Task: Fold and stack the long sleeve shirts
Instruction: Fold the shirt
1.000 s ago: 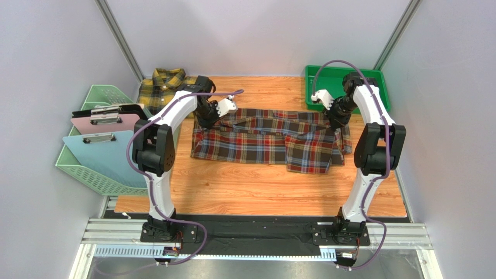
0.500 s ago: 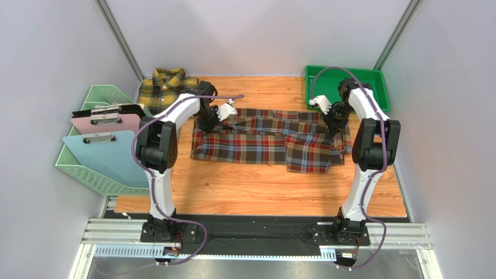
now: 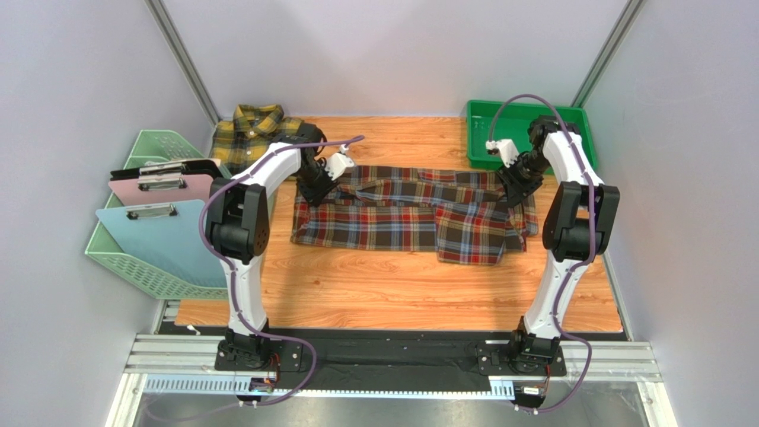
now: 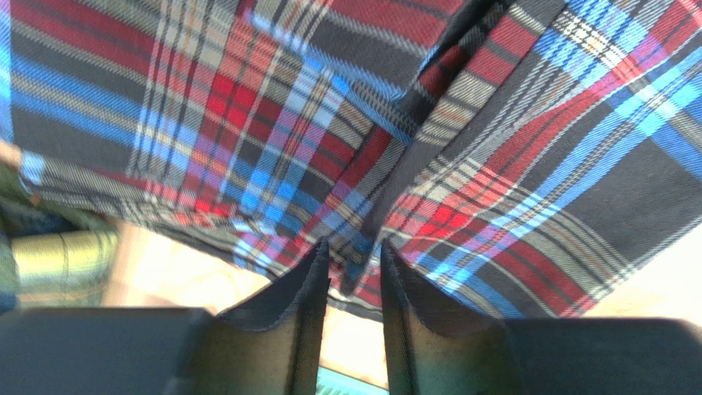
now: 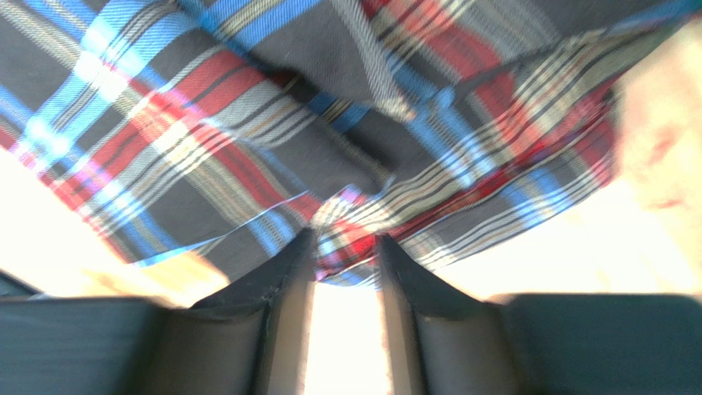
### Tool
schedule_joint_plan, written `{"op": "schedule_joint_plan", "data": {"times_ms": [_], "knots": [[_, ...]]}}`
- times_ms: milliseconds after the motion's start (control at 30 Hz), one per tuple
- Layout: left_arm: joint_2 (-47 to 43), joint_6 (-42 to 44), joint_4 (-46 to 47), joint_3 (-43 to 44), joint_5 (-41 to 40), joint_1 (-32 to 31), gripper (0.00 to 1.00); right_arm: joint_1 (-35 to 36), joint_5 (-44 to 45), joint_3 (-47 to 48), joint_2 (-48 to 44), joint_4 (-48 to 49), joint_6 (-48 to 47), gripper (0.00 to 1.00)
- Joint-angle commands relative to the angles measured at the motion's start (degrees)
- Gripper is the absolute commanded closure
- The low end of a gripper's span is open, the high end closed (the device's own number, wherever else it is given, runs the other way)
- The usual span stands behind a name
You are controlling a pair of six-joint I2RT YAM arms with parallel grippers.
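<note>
Left gripper (image 4: 353,276) jaws slightly apart, tips at red plaid shirt (image 3: 401,218) left edge. Right gripper (image 5: 346,263) same at shirt's right edge, near green tray (image 3: 512,123).

The left gripper (image 4: 353,247) was shut a second ago. Its jaws now stand slightly apart, and the hem of the red plaid shirt (image 4: 511,164) lies just beyond the tips. The right gripper (image 5: 344,240) has parted likewise, with the shirt's edge at its tips. Both wrists have turned slightly outward.
</note>
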Motion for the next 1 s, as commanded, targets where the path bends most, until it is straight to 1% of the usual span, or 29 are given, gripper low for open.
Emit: {"op": "schedule_joint_plan", "data": {"times_ms": [0,33,67,133,233,300,433,500,600,767,800,900,967], "knots": [[-8.86,-3.99,-1.29,-2.83,4.09,1.1,0.58,-3.49,-3.51,1.36,-3.48,-6.44,6.31,0.56],[-11.31,-4.08,-1.73,-3.98,4.89,0.93,0.51,-4.54,-4.39,0.3,-4.19,-8.02,6.76,0.55],[-12.38,-4.08,-2.09,-5.21,5.08,0.32,0.5,-4.73,-5.27,-1.1,-4.8,-8.21,7.03,0.56],[-14.05,-3.38,-2.44,-8.99,4.55,-0.73,0.49,-4.73,-5.72,-7.05,-7.0,-6.21,8.17,0.56],[-13.02,-3.63,-2.35,-11.81,4.37,-1.7,0.49,-4.56,-5.55,-13.83,-7.28,-1.11,10.97,0.59],[-11.52,-5.04,-2.35,-12.34,3.68,-1.97,0.5,-4.56,-4.32,-15.52,-6.14,0.66,11.95,0.61],[-8.1,-4.96,-0.42,-14.89,0.96,-2.06,0.52,-4.56,-1.77,-18.34,-2.8,6.45,14.67,0.63],[-7.47,-3.91,0.37,-16.73,-0.72,-2.06,0.54,-4.56,-0.01,-19.22,-1.74,7.34,14.76,0.66],[-7.64,-2.59,0.63,-19.45,-2.22,-2.06,0.61,-4.64,2.1,-21.67,-1.64,7.7,13.89,0.72],[-10.54,-1.62,0.02,-24.81,-0.64,-2.32,0.66,-4.73,3.07,-28.7,-7.25,7.96,11.43,0.76],[-11.33,-2.05,-0.59,-25.34,-0.11,-2.32,0.68,-4.73,2.98,-30.19,-8.05,7.7,10.55,0.77],[-13.35,-2.15,-2.35,-26.14,2.87,-2.32,0.68,-4.73,1.93,-29.94,-10.87,4.02,8.97,0.78],[-14.93,-2.06,-2.88,-24.75,4.89,-1.89,0.66,-4.82,0.53,-26.7,-12.36,0.68,8.44,0.76]]}}
